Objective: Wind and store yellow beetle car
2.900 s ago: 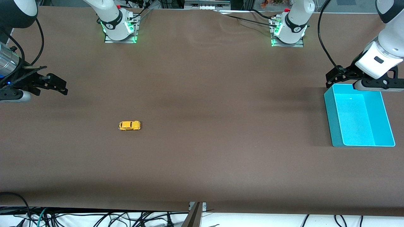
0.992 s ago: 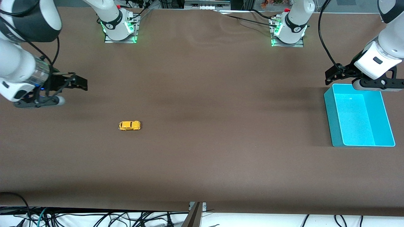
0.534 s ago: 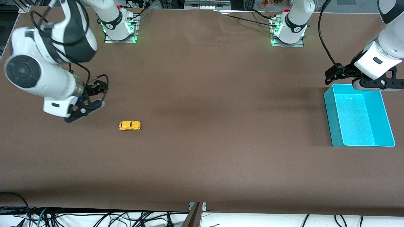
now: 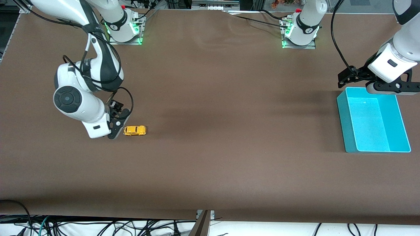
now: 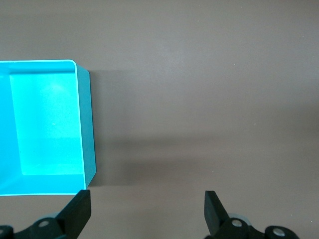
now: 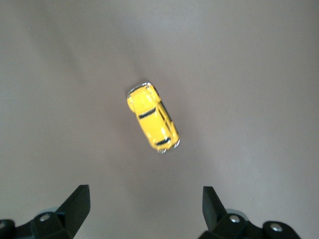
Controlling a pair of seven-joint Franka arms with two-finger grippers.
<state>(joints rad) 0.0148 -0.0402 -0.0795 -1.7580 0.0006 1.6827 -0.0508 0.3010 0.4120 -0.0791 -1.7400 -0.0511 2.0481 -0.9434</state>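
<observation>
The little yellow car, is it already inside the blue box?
No, the yellow beetle car sits on the bare brown table by the right gripper, while the turquoise bin holds nothing.

Bare table (image 4: pixel 210 131) surrounds the yellow beetle car (image 4: pixel 135 130); right gripper (image 4: pixel 115 126) just beside.

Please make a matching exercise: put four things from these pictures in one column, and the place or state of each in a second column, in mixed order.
1. yellow beetle car
2. turquoise bin
3. right gripper
4. left gripper

A. open, over the bare table beside the bin
B. on its wheels on the table
C. empty, at the left arm's end
D. open, raised, to the side of the car

Pairs: 1-B, 2-C, 3-D, 4-A
</observation>
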